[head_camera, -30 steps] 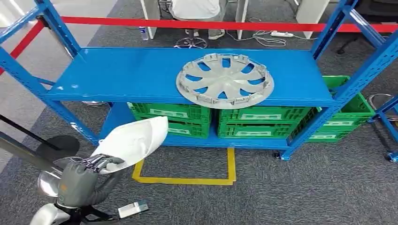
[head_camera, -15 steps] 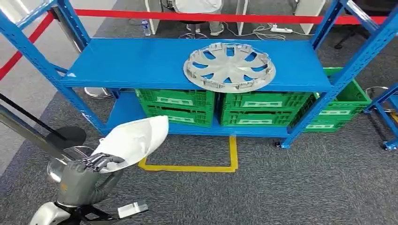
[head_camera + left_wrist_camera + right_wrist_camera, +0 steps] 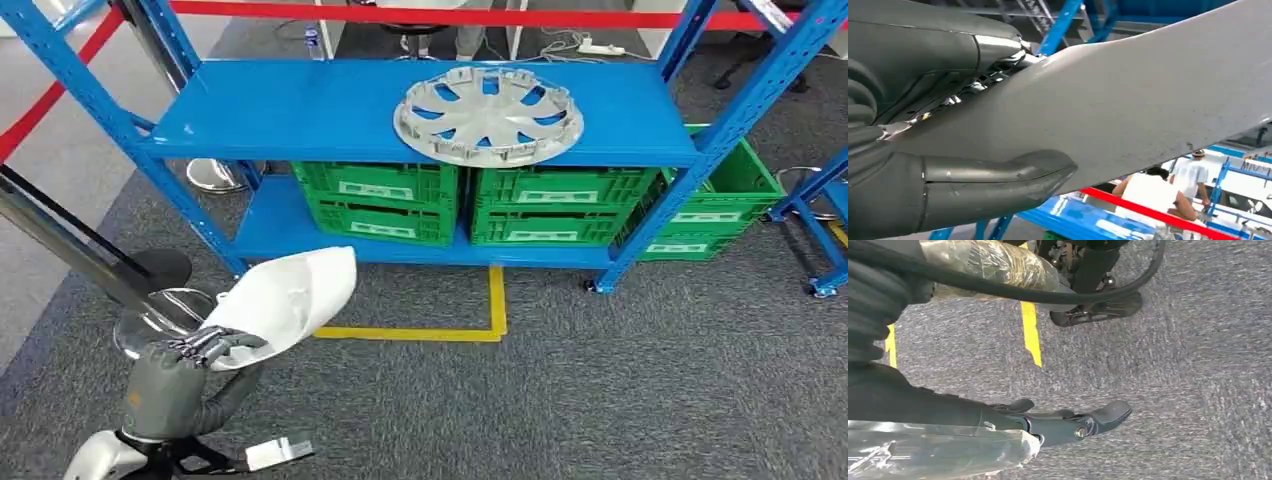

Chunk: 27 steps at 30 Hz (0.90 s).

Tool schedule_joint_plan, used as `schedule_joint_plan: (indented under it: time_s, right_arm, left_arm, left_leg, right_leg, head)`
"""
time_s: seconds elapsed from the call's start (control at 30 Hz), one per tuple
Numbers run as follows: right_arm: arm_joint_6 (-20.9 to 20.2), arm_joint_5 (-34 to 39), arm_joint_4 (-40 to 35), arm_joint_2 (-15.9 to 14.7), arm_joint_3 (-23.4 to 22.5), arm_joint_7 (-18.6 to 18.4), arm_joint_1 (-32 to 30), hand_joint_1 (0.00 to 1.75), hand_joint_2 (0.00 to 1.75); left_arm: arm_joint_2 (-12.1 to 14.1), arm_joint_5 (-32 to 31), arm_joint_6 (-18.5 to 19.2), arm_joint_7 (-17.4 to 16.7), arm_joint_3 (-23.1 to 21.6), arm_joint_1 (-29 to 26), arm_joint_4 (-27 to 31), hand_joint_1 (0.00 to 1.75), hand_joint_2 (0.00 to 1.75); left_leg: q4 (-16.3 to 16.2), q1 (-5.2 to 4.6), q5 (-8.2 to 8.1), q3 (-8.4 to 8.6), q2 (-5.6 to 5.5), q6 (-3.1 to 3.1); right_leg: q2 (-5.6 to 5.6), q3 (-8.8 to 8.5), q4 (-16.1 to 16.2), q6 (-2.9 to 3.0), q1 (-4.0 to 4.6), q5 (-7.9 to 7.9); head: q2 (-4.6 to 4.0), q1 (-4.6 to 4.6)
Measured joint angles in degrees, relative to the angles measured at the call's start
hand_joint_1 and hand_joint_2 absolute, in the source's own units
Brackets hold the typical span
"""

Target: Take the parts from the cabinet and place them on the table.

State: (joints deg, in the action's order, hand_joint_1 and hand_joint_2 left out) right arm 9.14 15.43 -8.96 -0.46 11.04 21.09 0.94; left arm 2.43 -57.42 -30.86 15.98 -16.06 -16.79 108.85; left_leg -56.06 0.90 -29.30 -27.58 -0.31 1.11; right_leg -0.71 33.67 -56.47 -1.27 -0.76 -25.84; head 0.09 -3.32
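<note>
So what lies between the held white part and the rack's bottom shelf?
Head view: bare grey carpet separates the white part from the bottom shelf; yellow floor tape runs just beside it.

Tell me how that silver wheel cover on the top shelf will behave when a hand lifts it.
The wheel cover looks thin and spoked with open gaps, so probably light and somewhat flexible. It lies flat on the blue shelf, so rolling seems unlikely. The small clips around its rim may snap if squeezed; the smooth face could slip.

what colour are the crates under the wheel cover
Green crates, on the rack's lower shelf below the silver wheel cover; clearest in the head view.
</note>
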Motion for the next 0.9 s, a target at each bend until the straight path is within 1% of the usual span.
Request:
schedule_joint_plan:
  time_s: [0.07, 0.1, 0.13, 0.17, 0.2, 0.23, 0.27, 0.3, 0.33, 0.37, 0.4, 0.43, 0.47, 0.5, 0.53, 0.57, 0.6, 0.63, 0.67, 0.7, 0.73, 0.77, 0.8, 0.83, 0.87, 0.9]
  right_arm:
    - [0.1, 0.2, 0.0, 0.0, -0.1, 0.0, 0.0, 0.00, 1.75]
    - [0.1, 0.2, 0.0, -0.1, -0.2, 0.0, -0.1, 0.00, 1.75]
    - [0.1, 0.3, 0.0, -0.2, -0.2, 0.1, -0.1, 0.00, 1.75]
    - [0.0, 0.4, 0.0, -0.2, -0.4, 0.2, -0.1, 0.00, 1.75]
    - [0.0, 0.5, 0.0, -0.2, -0.5, 0.2, -0.2, 0.00, 1.75]
    - [0.1, 0.5, 0.0, -0.2, -0.5, 0.2, -0.3, 0.00, 1.75]
    - [0.1, 0.6, 0.0, -0.2, -0.5, 0.2, -0.3, 0.00, 1.75]
    - [0.2, 0.7, 0.0, -0.2, -0.6, 0.2, -0.3, 0.00, 1.75]
    - [0.2, 0.7, 0.0, -0.2, -0.6, 0.2, -0.3, 0.00, 1.75]
    - [0.3, 0.8, 0.0, -0.2, -0.6, 0.2, -0.4, 0.00, 1.75]
    - [0.3, 1.0, 0.0, -0.2, -0.6, 0.2, -0.3, 0.00, 1.75]
    - [0.3, 1.0, 0.0, -0.2, -0.7, 0.2, -0.2, 0.00, 1.75]
    - [0.3, 1.2, 0.0, -0.3, -0.8, 0.2, 0.0, 0.00, 1.75]
    - [0.3, 1.3, 0.0, -0.3, -0.9, 0.2, -0.1, 0.00, 1.75]
    - [0.3, 1.4, 0.0, -0.3, -1.0, 0.2, -0.1, 0.00, 1.75]
    - [0.3, 1.5, 0.0, -0.3, -1.0, 0.2, -0.1, 0.00, 1.75]
    - [0.3, 1.6, 0.0, -0.3, -1.1, 0.2, -0.2, 0.00, 1.75]
    - [0.3, 1.6, 0.0, -0.3, -1.1, 0.2, -0.1, 0.00, 1.75]
    - [0.2, 1.7, 0.0, -0.3, -1.1, 0.2, -0.1, 0.00, 1.75]
    - [0.2, 1.8, 0.0, -0.3, -1.2, 0.3, -0.1, 0.00, 1.75]
    - [0.2, 2.0, 0.0, -0.3, -1.4, 0.3, -0.1, 0.00, 1.75]
    - [0.2, 2.1, 0.0, -0.3, -1.5, 0.3, -0.1, 0.00, 1.75]
    - [0.2, 2.3, 0.0, -0.3, -1.7, 0.3, -0.1, 0.00, 1.75]
    - [0.2, 2.5, 0.0, -0.3, -1.8, 0.3, -0.2, 0.00, 1.75]
    - [0.1, 2.6, 0.0, -0.3, -2.0, 0.3, -0.2, 0.00, 1.75]
    - [0.1, 2.7, 0.0, -0.3, -2.0, 0.3, -0.2, 0.00, 1.75]
  left_arm:
    - [-0.1, 0.7, 0.0, 0.3, 0.0, -0.1, -0.3, 1.75, 1.75]
    - [-0.2, 1.0, 0.0, 0.4, 0.1, -0.1, -0.4, 1.75, 1.75]
    - [-0.3, 1.3, 0.0, 0.7, 0.1, 0.3, -0.5, 1.75, 1.75]
    - [-0.6, 1.7, 0.1, 0.8, 0.1, 0.5, -0.6, 1.75, 1.75]
    - [-0.7, 2.0, 0.2, 0.9, 0.2, 0.6, -0.7, 1.75, 1.75]
    - [-0.8, 2.3, 0.4, 1.1, 0.2, 0.8, -0.9, 1.75, 1.75]
    - [-0.9, 2.4, 0.5, 1.2, 0.2, 0.9, -1.1, 1.75, 1.75]
    - [-1.0, 2.5, 0.6, 1.2, 0.1, 1.1, -1.3, 1.75, 1.75]
    - [-1.2, 2.8, 0.7, 1.2, 0.2, 1.3, -1.4, 1.75, 1.75]
    - [-1.3, 2.9, 0.8, 1.2, 0.1, 1.5, -1.5, 1.75, 1.75]
    - [-1.4, 2.9, 1.0, 1.3, 0.1, 1.7, -1.6, 1.75, 1.75]
    - [-1.6, 3.0, 1.2, 1.3, 0.1, 1.8, -1.6, 1.75, 1.75]
    - [-1.6, 3.1, 1.4, 1.3, 0.2, 1.9, -1.6, 1.75, 1.75]
    - [-1.7, 3.3, 1.6, 1.3, 0.1, 2.0, -1.6, 1.75, 1.75]
    - [-1.7, 3.4, 1.6, 1.4, 0.1, 2.2, -1.6, 1.75, 1.75]
    - [-1.8, 3.4, 1.6, 1.4, 0.1, 2.2, -1.6, 1.75, 1.75]
    - [-1.8, 3.4, 1.6, 1.5, 0.1, 2.2, -1.6, 1.75, 1.75]
    - [-1.8, 3.5, 1.7, 1.5, 0.1, 2.3, -1.6, 1.75, 1.75]
    - [-1.8, 3.5, 1.8, 1.6, 0.1, 2.3, -1.6, 1.75, 1.75]
    - [-1.7, 3.5, 2.0, 1.7, 0.1, 2.4, -1.6, 1.75, 1.75]
    - [-1.8, 3.5, 2.3, 1.8, 0.0, 2.5, -1.7, 1.75, 1.75]
    - [-1.8, 3.5, 2.6, 1.9, 0.0, 2.6, -1.8, 1.75, 1.75]
    - [-1.8, 3.5, 2.8, 1.9, 0.0, 2.8, -1.9, 1.75, 1.75]
    - [-1.8, 3.5, 3.0, 1.9, 0.0, 2.8, -1.9, 1.75, 1.75]
    - [-1.8, 3.5, 3.3, 1.9, 0.0, 2.9, -1.9, 1.75, 1.75]
    - [-1.8, 3.5, 3.5, 1.9, 0.0, 3.0, -2.0, 1.75, 1.75]
  left_leg:
    - [0.0, -0.36, 0.35, -0.43, 0.02, -0.40]
    - [1.0, 0.09, 0.98, -0.60, 0.36, -1.17]
    - [1.4, 0.02, 1.03, -0.75, 0.53, -1.61]
    - [1.3, 0.01, 1.32, -1.30, 0.64, -2.04]
    - [1.0, -0.19, 1.57, -1.80, 0.76, -2.38]
    - [0.8, -0.38, 1.84, -2.35, 1.03, -2.68]
    - [0.5, -0.56, 2.10, -2.90, 1.19, -2.72]
    - [0.1, -0.69, 2.34, -3.45, 1.33, -2.73]
    - [-0.3, -0.74, 2.56, -4.12, 1.51, -2.69]
    - [-0.7, -0.77, 2.79, -4.72, 1.55, -2.65]
    - [-1.0, -0.79, 3.06, -5.30, 1.58, -2.48]
    - [-1.4, -0.83, 3.36, -5.69, 1.61, -2.20]
    - [-1.6, -1.15, 3.65, -6.19, 1.65, -1.80]
    - [-1.5, -1.10, 4.17, -6.18, 1.76, -1.47]
    - [-1.5, -0.99, 4.57, -6.28, 1.83, -1.19]
    - [-1.3, -0.90, 5.00, -6.28, 1.90, -0.84]
    - [-1.4, -0.93, 5.04, -6.48, 1.81, -0.46]
    - [-2.0, -0.78, 2.94, -6.91, 1.29, 0.02]
    - [-4.1, -0.76, -0.52, -7.53, 0.97, 0.28]
    - [-7.4, -0.64, -4.23, -8.26, 0.91, 0.49]
    - [-11.7, -0.57, -7.42, -9.04, 0.88, 0.64]
    - [-15.4, -0.53, -9.06, -9.48, 0.87, 0.72]
    - [-17.8, -0.51, -8.49, -9.22, 0.85, 0.75]
    - [-17.6, -0.51, -6.55, -8.05, 0.83, 0.70]
    - [-15.5, -0.51, -3.95, -5.92, 0.78, 0.55]
    - [-11.8, -0.51, -1.94, -3.11, 0.46, 0.25]
  right_leg:
    - [0.01, 0.46, 0.3, -0.87, -0.32, 0.98]
    - [0.13, 0.80, 0.3, -1.22, -0.25, 0.49]
    - [0.31, 1.95, -0.9, -1.37, -0.33, -1.55]
    - [0.39, 2.87, -4.1, -1.37, -0.38, -4.43]
    - [0.47, 4.32, -9.0, -1.37, -0.37, -7.33]
    - [0.49, 5.78, -14.0, -1.48, -0.37, -9.54]
    - [0.51, 6.56, -17.3, -1.56, -0.34, -10.50]
    - [0.51, 6.18, -18.1, -1.57, -0.33, -10.15]
    - [0.51, 4.35, -16.2, -1.48, -0.33, -8.60]
    - [0.49, 1.69, -12.3, -1.34, -0.33, -6.61]
    - [0.38, -1.90, -7.0, -1.12, -0.33, -4.79]
    - [0.06, -5.06, -2.2, -0.91, -0.30, -5.11]
    - [-0.16, -6.88, 0.3, -0.85, 0.06, -5.77]
    - [-0.01, -6.13, -0.2, -0.61, 0.10, -5.16]
    - [0.19, -5.27, -0.1, -0.52, 0.20, -5.05]
    - [0.27, -5.04, -0.2, -0.08, 0.27, -4.77]
    - [0.28, -4.70, 0.3, 0.65, -0.03, -3.93]
    - [0.14, -4.11, 0.3, 1.04, -0.16, -3.28]
    - [0.17, -3.39, 0.3, 1.55, -0.16, -2.70]
    - [0.18, -2.63, 0.3, 1.72, -0.15, -2.08]
    - [0.30, -2.28, 0.3, 1.79, -0.10, -1.28]
    - [0.45, -1.20, 0.2, 1.74, -0.06, -0.50]
    - [0.66, 0.00, 0.0, 1.59, -0.05, 0.36]
    - [0.84, 1.09, -0.2, 1.43, -0.05, 1.06]
    - [1.14, 2.20, -0.3, 1.30, -0.05, 1.81]
    - [1.57, 3.17, -0.5, 1.19, -0.04, 2.55]
  head:
    - [0.00, 0.02]
    - [0.00, 0.00]
    - [0.00, 0.22]
    - [0.00, 0.55]
    - [0.00, 0.59]
    - [0.00, 0.61]
    - [0.00, 0.61]
    - [0.00, 0.59]
    - [0.00, 0.61]
    - [0.00, 0.59]
    - [0.00, 0.61]
    - [0.00, 0.59]
    - [0.00, 0.66]
    - [0.00, 0.37]
    - [0.00, 0.66]
    - [0.00, 0.44]
    - [0.00, 0.61]
    - [0.00, 0.42]
    - [0.00, 0.26]
    - [0.00, 0.17]
    - [0.00, 0.28]
    - [0.00, 0.18]
    - [0.00, 0.24]
    - [0.00, 0.24]
    - [0.00, 0.22]
    - [0.00, 0.24]
